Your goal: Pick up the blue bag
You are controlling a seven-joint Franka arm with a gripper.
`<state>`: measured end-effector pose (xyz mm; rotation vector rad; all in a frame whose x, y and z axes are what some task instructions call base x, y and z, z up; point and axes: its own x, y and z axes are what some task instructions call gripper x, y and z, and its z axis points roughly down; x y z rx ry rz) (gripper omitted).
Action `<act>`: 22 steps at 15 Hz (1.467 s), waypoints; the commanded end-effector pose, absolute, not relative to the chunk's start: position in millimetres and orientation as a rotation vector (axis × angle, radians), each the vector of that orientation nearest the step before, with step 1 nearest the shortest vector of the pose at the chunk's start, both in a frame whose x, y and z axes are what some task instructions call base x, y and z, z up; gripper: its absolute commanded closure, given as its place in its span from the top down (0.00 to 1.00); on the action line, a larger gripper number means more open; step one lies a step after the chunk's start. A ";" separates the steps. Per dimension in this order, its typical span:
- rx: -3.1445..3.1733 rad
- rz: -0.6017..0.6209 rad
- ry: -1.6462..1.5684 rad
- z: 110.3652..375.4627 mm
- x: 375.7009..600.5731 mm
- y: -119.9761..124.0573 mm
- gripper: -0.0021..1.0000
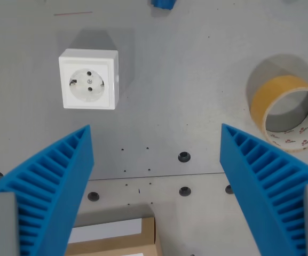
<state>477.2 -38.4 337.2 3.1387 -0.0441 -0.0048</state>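
Note:
A small piece of something blue [164, 4] shows at the top edge of the wrist view, cut off by the frame; it may be the blue bag, but too little shows to tell. My gripper [156, 133] hangs above the grey table, open, with its two blue ribbed fingers [63, 176] spread wide and nothing between them. The blue piece lies far beyond the fingertips, slightly toward the wrist view's right of centre.
A white wall socket [88, 79] sits on the grey table [175, 80] at the upper left. A roll of tan tape [287, 112] lies at the right edge. A cardboard box [116, 237] with a white label shows at the bottom. Bolt holes [184, 156] dot the surface.

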 end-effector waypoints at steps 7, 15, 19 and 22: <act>3.139 0.007 -0.060 336.3 478.9 -39.1 1.00; 3.141 0.021 -0.143 318.2 495.0 -46.5 1.00; 3.142 0.007 -0.200 307.0 506.8 -49.9 1.00; 3.143 -0.006 -0.241 293.0 519.2 -53.3 1.00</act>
